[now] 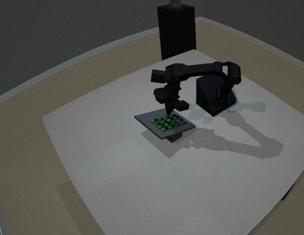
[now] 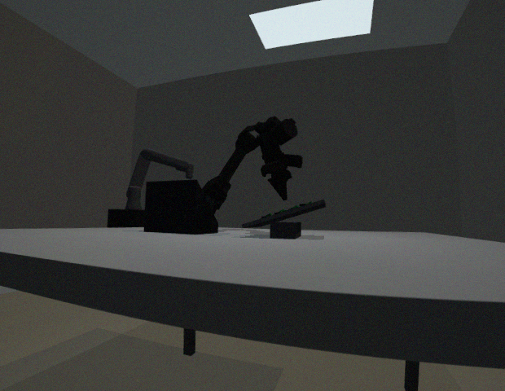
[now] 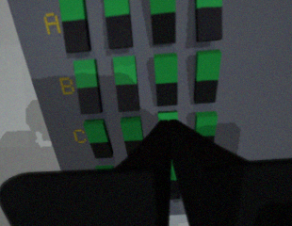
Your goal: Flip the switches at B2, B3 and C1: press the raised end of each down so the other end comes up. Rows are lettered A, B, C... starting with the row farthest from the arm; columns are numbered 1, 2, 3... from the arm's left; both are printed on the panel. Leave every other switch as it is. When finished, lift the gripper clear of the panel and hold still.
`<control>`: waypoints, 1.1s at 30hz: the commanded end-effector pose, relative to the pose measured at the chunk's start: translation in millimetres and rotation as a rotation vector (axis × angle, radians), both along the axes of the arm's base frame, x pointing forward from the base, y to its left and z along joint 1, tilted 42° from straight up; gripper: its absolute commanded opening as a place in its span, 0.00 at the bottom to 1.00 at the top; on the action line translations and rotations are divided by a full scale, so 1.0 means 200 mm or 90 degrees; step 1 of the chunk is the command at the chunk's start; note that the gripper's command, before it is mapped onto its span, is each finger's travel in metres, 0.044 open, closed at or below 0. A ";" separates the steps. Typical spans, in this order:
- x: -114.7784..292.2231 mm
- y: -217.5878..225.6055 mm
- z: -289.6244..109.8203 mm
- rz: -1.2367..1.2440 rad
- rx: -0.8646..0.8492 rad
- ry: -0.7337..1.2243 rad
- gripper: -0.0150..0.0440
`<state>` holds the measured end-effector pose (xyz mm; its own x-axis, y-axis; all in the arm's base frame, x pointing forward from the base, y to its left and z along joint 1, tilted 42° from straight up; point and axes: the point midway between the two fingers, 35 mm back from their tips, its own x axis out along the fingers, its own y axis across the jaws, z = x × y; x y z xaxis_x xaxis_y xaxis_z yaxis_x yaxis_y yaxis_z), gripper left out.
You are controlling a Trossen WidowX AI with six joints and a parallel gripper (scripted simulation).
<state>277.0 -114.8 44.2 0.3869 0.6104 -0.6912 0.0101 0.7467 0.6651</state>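
The grey switch panel [image 1: 145, 118] [image 2: 313, 205] [image 3: 259, 56] sits tilted on a dark block, with green and black rocker switches in lettered rows. In the wrist view I see B2 [image 3: 125, 84], B3 [image 3: 166, 79] and C1 [image 3: 98, 137]. Each shows a green far half and a black near half. I cannot tell which ends are raised. My gripper [image 1: 168, 112] [image 2: 283, 196] [image 3: 168, 127] is shut and empty. It points down and hovers a little above the panel. Its tips stand over the third column at row C, just below B3.
The arm's dark base block [image 1: 214, 96] [image 2: 173, 206] stands right behind the panel. A tall dark box [image 1: 176, 30] stands at the table's back edge. A grey arm-like stand [image 2: 160, 160] shows behind the base. The panel's support block [image 2: 285, 230] rests on the white mat [image 1: 109, 164].
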 end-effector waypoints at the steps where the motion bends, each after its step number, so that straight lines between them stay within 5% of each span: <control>1: -0.04 -0.11 0.11 -0.005 -0.011 -0.008 0.25; 12: -0.14 0.11 0.25 -0.005 -0.009 -0.007 0.25; 33: -0.03 0.27 0.06 0.007 -0.008 0.004 0.25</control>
